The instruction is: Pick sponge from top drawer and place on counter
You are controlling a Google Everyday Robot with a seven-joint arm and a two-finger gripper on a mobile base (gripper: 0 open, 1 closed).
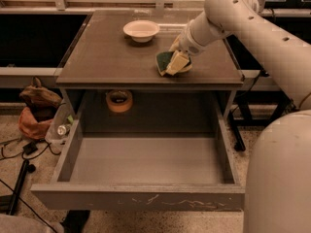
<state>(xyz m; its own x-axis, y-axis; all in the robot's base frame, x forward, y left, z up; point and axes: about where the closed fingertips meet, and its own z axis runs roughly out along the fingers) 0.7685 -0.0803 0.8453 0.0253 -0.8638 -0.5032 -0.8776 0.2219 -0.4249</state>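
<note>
The sponge (164,62), dark green face over a yellow body, stands tilted on its edge on the right part of the counter (107,57). My gripper (176,64) reaches down from the upper right and is opening, releasing the sponge at the counter surface. The top drawer (141,198) is pulled fully out below the counter. Its scratched front panel faces me and its grey floor holds nothing.
A white bowl (141,30) sits at the back middle of the counter. A tan tape roll (119,101) lies in the cabinet behind the drawer. A brown bag (36,108) and cables (19,159) lie on the floor to the left. My white arm fills the right side.
</note>
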